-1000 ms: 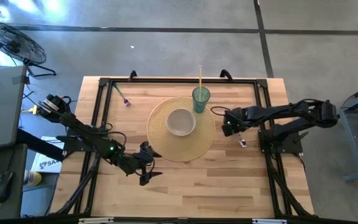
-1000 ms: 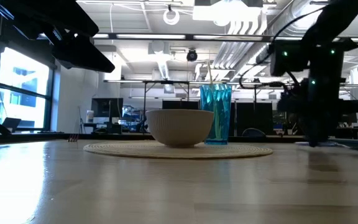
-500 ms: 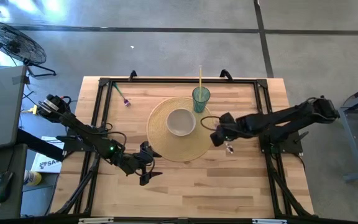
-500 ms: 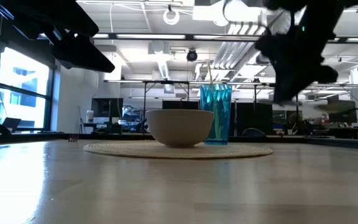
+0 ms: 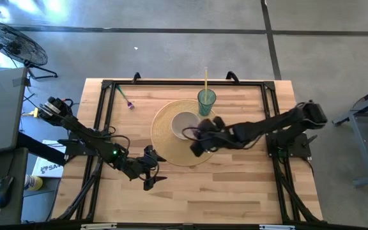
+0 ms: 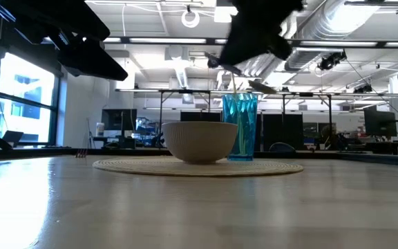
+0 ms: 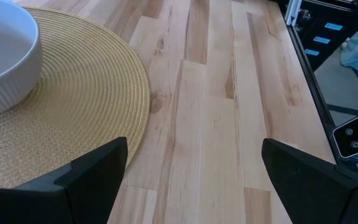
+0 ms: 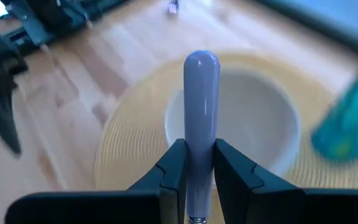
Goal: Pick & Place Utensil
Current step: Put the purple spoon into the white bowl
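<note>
Utensil handle (image 8: 201, 106) sits clamped in right gripper (image 8: 194, 163), above bowl (image 8: 253, 118).

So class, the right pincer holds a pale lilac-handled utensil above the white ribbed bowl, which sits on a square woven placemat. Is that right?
Not quite: the woven straw placemat is round, not square, as the high view shows. The rest stands: the right pincer holds the pale lilac-handled utensil above the white ribbed bowl, which sits on the mat.

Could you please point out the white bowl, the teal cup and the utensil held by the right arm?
white bowl (image 6: 200, 142), low view, outer wall.
teal cup (image 5: 206, 98), high view, rim.
utensil (image 8: 201, 93), right wrist view, handle.
</note>
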Controlling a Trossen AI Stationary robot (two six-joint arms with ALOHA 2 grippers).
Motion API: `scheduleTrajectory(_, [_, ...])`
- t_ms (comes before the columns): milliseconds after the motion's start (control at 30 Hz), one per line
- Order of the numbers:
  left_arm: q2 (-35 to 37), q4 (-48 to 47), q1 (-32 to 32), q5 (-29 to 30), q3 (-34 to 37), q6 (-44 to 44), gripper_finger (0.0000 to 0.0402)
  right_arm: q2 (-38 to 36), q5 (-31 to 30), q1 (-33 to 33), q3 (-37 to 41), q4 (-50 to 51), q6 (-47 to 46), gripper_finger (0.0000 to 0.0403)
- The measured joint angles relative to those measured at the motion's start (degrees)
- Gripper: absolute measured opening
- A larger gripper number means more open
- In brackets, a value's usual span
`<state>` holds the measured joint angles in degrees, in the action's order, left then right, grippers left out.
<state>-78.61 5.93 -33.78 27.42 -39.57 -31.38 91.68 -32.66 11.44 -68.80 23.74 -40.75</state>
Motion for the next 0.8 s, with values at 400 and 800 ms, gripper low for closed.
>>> scheduleTrajectory(400, [0.0,0.0,0.0,0.0,0.0,0.0,0.0367,11.7,-11.1,-5.0,-7.7,-15.8,23.4,0.0053])
scheduleTrajectory(800, [0.0,0.0,0.0,0.0,0.0,0.0,0.0367,17.4,-4.1,-11.2,-0.8,-34.3,28.2,0.0053])
